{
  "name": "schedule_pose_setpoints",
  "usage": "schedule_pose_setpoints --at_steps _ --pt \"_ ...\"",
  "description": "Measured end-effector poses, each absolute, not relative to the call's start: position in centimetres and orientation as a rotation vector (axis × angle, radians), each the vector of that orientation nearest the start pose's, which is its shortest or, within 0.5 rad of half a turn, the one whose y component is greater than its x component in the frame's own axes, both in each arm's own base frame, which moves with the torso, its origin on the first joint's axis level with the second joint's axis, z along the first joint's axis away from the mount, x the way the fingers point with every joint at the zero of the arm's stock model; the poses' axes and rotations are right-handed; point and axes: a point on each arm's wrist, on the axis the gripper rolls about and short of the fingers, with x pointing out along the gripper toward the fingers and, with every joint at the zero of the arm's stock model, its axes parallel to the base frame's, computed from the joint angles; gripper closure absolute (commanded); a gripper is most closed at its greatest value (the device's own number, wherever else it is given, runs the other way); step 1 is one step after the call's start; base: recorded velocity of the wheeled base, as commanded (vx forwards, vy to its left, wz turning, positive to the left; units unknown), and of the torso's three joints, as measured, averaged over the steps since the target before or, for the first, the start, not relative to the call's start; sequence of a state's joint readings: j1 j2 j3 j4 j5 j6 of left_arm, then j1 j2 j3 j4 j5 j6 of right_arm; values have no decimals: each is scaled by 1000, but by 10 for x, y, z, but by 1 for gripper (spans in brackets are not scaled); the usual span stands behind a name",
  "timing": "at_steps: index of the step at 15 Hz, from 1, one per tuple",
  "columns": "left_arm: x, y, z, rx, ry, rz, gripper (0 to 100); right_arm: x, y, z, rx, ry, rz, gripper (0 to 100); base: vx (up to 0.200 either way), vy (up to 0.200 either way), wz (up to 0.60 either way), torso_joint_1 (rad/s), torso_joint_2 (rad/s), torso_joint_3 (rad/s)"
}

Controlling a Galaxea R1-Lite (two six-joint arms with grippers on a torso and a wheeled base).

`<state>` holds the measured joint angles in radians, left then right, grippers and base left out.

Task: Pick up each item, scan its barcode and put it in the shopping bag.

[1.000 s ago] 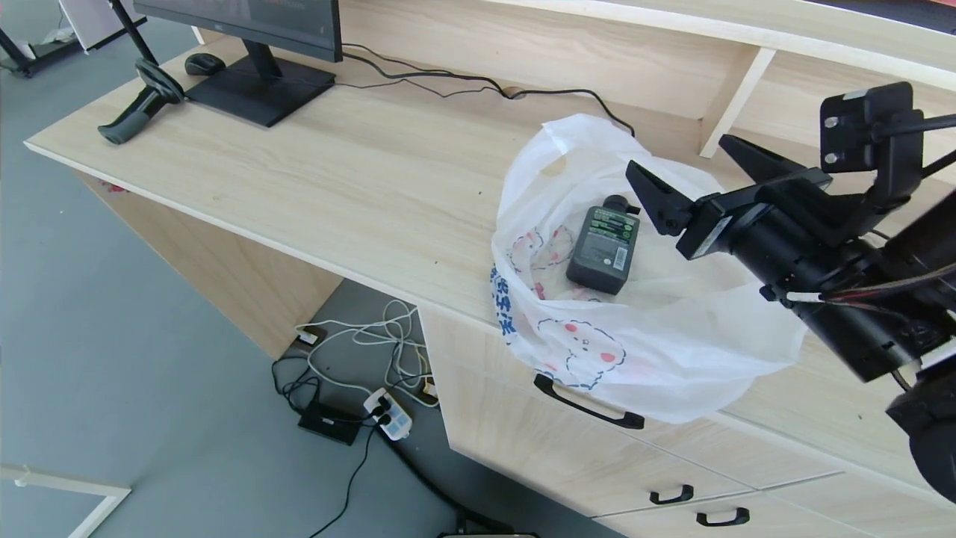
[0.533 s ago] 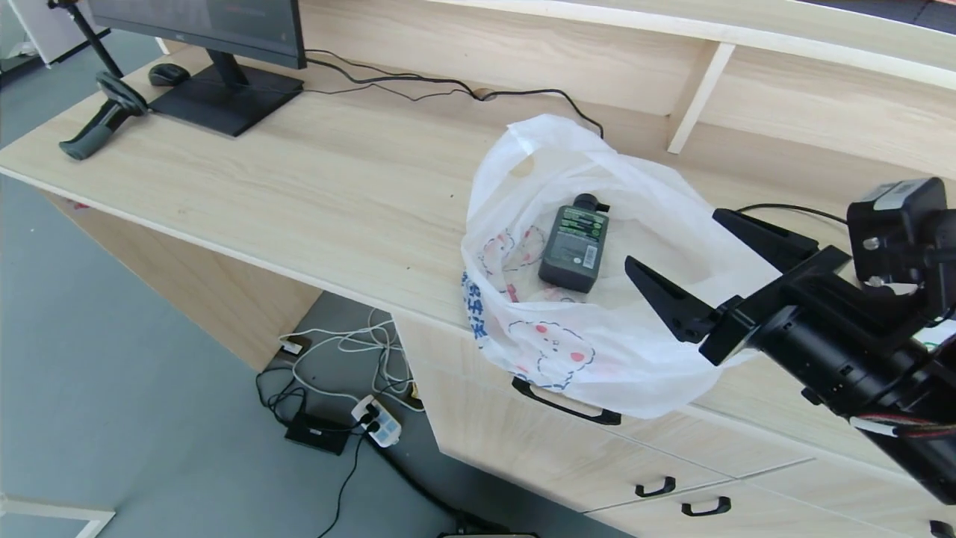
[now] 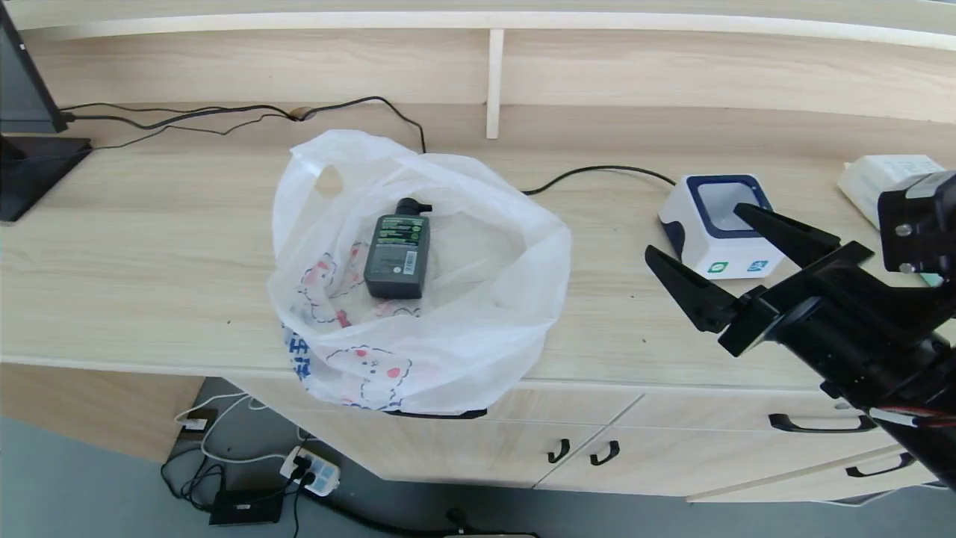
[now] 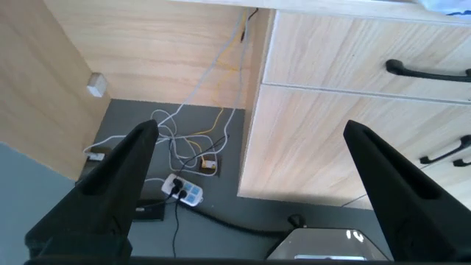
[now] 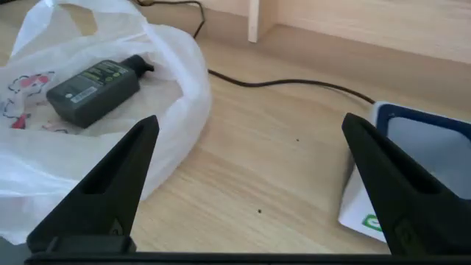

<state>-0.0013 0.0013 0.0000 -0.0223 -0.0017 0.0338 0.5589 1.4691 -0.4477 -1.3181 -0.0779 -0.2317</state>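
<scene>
A white plastic shopping bag [image 3: 448, 336] lies open on the wooden counter [image 3: 149, 254]. A dark grey bottle [image 3: 397, 254] with a label and barcode rests flat inside it. My right gripper [image 3: 694, 232] hangs open and empty above the counter, to the right of the bag and just in front of a white and blue barcode scanner [image 3: 717, 224]. In the right wrist view, the right gripper [image 5: 250, 121] has the bag [image 5: 176, 96] and bottle [image 5: 96, 81] on one side and the scanner [image 5: 419, 169] on the other. My left gripper [image 4: 250, 126] is open, low in front of the counter's drawers [image 4: 353, 140].
A white packet [image 3: 881, 179] lies at the counter's far right, beside the scanner. A monitor base [image 3: 30, 172] stands at the far left, with black cables [image 3: 224, 112] along the back wall. A power strip and wires [image 4: 184, 191] lie on the floor.
The head camera has swung to the right, bringing the scanner into view. My right gripper has moved off the bag's right side to beside the scanner. The bottle still lies in the bag.
</scene>
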Motion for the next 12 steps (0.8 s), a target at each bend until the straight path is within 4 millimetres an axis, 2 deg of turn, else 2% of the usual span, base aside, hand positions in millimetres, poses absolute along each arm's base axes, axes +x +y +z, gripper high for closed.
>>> schedule_pose_setpoints --at_steps 1,6,12 --pt "-23 0 78 36 -20 -3 0 191 115 223 -148 -354 427 0 0 0 0 0 0 0" --pt "-23 0 77 39 -16 -3 0 197 102 237 -127 -379 388 0 0 -200 0 2 3 -1" --pt "-23 0 77 39 -17 -2 0 202 85 239 -115 -378 317 0 0 -200 0 2 4 1"
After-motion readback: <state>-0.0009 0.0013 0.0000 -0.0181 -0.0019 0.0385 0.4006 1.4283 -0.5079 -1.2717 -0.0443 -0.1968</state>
